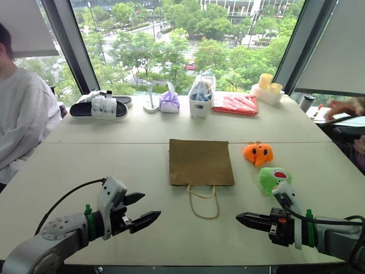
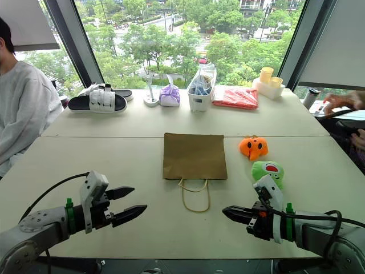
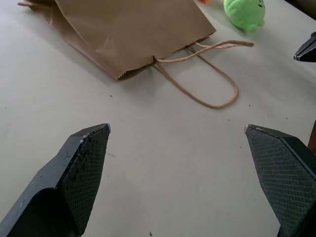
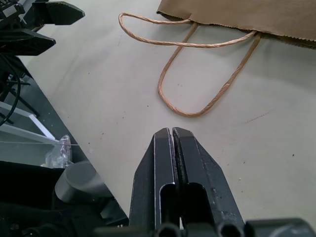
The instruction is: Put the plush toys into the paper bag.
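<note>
A brown paper bag [image 1: 201,162] lies flat in the middle of the table, its cord handles [image 1: 203,204] toward me. To its right sit two plush toys: an orange one [image 1: 258,153] and, nearer me, a green one [image 1: 273,177] with a red-and-white patch. My left gripper [image 1: 144,210] hovers open and empty over the near left of the table, pointing toward the handles. On the near right, my right gripper [image 1: 240,217] is shut and empty, just in front of the green toy. The left wrist view shows the bag [image 3: 133,29], the handles and the green toy [image 3: 244,13].
Along the far edge by the window stand black-and-white sandals [image 1: 98,107], a purple tied pouch [image 1: 169,102], a clear bag of blue items [image 1: 201,94], a red packet [image 1: 235,104] and yellow cups [image 1: 267,87]. A person in white [image 1: 20,117] sits at the left; a hand [image 1: 344,107] rests at the right.
</note>
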### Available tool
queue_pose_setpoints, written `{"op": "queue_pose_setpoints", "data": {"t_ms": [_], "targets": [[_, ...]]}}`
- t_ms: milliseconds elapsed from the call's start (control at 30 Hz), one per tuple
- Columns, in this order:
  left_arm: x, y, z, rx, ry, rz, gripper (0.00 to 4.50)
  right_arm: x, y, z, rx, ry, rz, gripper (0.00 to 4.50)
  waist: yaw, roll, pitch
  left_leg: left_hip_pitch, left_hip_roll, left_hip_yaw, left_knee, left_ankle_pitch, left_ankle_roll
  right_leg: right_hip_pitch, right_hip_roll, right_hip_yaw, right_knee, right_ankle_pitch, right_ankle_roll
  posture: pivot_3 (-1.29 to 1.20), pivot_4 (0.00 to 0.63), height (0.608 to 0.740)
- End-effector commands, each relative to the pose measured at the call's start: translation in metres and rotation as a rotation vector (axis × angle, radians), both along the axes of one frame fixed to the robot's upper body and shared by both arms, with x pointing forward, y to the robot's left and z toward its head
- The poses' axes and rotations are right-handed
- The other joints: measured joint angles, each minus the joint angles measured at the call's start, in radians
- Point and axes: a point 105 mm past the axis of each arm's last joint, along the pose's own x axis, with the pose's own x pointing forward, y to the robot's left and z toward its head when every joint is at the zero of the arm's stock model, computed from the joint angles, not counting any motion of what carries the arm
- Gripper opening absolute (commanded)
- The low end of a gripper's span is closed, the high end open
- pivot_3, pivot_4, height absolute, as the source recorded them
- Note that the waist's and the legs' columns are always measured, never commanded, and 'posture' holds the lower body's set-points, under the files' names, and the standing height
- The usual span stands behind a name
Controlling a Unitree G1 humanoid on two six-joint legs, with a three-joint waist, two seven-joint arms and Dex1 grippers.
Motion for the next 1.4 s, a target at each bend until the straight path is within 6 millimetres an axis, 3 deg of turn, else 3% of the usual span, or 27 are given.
{"op": "queue_pose_setpoints", "data": {"t_ms": [33, 300, 433, 633, 967, 1067, 1300, 1400], "targets": [[0.0, 0.0, 0.008, 0.003, -0.044, -0.014, 4.46, 0.002, 0.001, 0.008, -0.004, -0.037, 0.011, 0.0, 0.0, 0.0, 0.0, 0.0, 0.0, 0.0, 0.0, 0.0, 0.0, 0.0, 0.0, 0.0, 0.0, 0.0, 0.0, 0.0, 0.15, 0.74], [0.006, 0.001, 0.007, 0.034, -0.073, -0.037, 4.46, 0.004, 0.001, 0.008, 0.0, -0.045, -0.006, 0.0, 0.0, 0.0, 0.0, 0.0, 0.0, 0.0, 0.0, 0.0, 0.0, 0.0, 0.0, 0.0, 0.0, 0.0, 0.0, 0.0, 0.15, 0.74], [0.017, -0.003, 0.012, 0.127, -0.175, -0.173, 4.46, 0.004, 0.003, 0.007, 0.005, -0.047, -0.014, 0.0, 0.002, 0.0, 0.0, 0.0, -0.001, 0.002, 0.0, 0.0, 0.0, 0.0, 0.0, 0.0, 0.0, 0.0, 0.0, 0.0, 0.15, 0.74], [0.037, -0.045, 0.011, 0.261, -0.405, -0.525, 4.46, 0.009, 0.008, 0.005, 0.007, -0.054, -0.013, 0.0, 0.001, 0.0, 0.0, 0.0, -0.001, 0.004, 0.0, 0.0, 0.0, 0.001, 0.0, -0.001, -0.001, 0.0, -0.001, 0.0, 0.15, 0.74], [0.074, -0.099, 0.002, 0.24, -0.541, -0.726, 4.46, 0.006, 0.016, 0.005, 0.02, -0.08, -0.046, 0.0, 0.001, 0.0, 0.0, 0.0, -0.002, 0.003, -0.001, 0.0, 0.0, 0.0, 0.001, -0.001, -0.001, 0.003, 0.003, 0.0, 0.15, 0.74], [0.075, -0.111, 0.002, 0.214, -0.554, -0.776, 3.6, 0.002, 0.018, 0.004, 0.029, -0.085, -0.065, 0.0, 0.0, 0.0, 0.0, 0.0, -0.002, 0.003, -0.001, 0.0, 0.0, 0.001, 0.001, -0.002, 0.0, 0.003, 0.004, 0.0, 0.15, 0.74], [0.086, -0.124, 0.003, 0.193, -0.57, -0.777, 0.16, 0.004, 0.024, 0.005, 0.049, -0.112, -0.098, 0.0, -0.002, 0.0, 0.0, 0.002, -0.002, 0.002, 0.0, 0.001, 0.0, 0.001, 0.002, -0.002, 0.003, 0.004, 0.006, 0.0, 0.15, 0.74], [0.099, -0.13, 0.019, 0.112, -0.527, -0.687, 0.03, 0.009, 0.031, 0.008, 0.064, -0.142, -0.095, 0.0, -0.002, -0.001, 0.0, 0.001, -0.002, 0.001, 0.002, 0.001, 0.0, 0.001, 0.002, -0.002, 0.004, 0.004, 0.006, 0.0, 0.15, 0.74]]}}
